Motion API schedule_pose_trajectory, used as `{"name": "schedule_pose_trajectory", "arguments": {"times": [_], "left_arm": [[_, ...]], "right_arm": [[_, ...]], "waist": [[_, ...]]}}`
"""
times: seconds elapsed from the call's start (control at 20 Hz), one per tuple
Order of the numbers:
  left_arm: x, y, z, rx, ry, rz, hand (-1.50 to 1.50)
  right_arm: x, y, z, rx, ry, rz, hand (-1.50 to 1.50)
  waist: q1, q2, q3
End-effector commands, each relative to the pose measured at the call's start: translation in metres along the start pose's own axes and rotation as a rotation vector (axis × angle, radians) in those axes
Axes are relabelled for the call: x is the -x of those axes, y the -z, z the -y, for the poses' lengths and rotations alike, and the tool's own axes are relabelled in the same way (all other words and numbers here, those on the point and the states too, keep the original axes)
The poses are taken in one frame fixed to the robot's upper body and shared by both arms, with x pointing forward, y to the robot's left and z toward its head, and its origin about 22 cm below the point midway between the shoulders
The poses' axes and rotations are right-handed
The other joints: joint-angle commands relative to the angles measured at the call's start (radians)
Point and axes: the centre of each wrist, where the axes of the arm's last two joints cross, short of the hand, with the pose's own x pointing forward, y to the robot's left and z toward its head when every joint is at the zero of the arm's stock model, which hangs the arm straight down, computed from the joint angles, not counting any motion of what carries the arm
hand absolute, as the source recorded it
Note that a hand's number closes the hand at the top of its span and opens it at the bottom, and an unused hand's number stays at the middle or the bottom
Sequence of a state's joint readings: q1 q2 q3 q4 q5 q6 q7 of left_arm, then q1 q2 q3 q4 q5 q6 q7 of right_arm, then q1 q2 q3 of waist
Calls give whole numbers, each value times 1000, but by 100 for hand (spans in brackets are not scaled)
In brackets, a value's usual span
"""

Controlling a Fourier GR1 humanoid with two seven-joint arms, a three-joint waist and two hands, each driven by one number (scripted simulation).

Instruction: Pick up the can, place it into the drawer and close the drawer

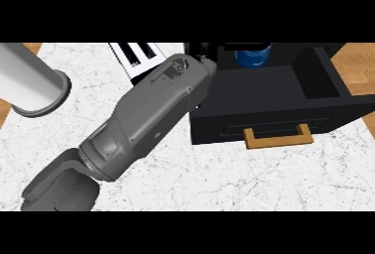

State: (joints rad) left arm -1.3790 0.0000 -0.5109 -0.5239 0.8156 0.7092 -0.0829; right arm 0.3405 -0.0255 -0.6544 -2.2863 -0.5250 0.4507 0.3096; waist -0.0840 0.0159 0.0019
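Note:
A blue can (253, 57) stands upright at the back left of the open black drawer (322, 74), its top cut off by the view's upper edge. My left forearm runs from the lower left up to the drawer's back left corner. The black left hand (199, 51) shows only in part beyond the wrist, just left of the can. Whether it touches or holds the can is hidden. The drawer's front panel faces me and carries a tan wooden handle (278, 137). My right hand is not in sight.
A tall white cylinder (29, 77) with a grey base ring stands at the counter's left edge. A black-and-white slotted object (139, 57) lies behind my forearm. White marble counter (242, 173) stretches in front of the drawer, and wood floor shows at both sides.

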Motion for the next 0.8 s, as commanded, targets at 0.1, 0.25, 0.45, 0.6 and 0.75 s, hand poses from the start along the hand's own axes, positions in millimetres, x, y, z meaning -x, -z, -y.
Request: {"name": "schedule_pose_trajectory", "arguments": {"times": [0.1, 0.25, 0.45, 0.6, 0.75], "left_arm": [[-2, 3, 3, -61, 38, -9, -150], [10, 8, -7, -61, 31, -7, -150], [22, 3, -8, -72, 22, -11, -150], [11, 2, 0, -104, 32, 5, -150], [12, 2, -1, -86, 15, -7, -150]], "right_arm": [[-7, 8, 2, 5, 6, 22, -150], [-12, 1, 9, -3, -14, 15, -150], [0, -3, -3, 15, -9, 8, -150], [-7, 2, -8, -13, 3, 16, -150], [6, 1, -1, -20, 13, -8, -150]], "waist": [[-11, 4, 0], [10, -1, -1], [-6, 4, 0], [-21, 6, 0], [-10, 3, 1]]}}
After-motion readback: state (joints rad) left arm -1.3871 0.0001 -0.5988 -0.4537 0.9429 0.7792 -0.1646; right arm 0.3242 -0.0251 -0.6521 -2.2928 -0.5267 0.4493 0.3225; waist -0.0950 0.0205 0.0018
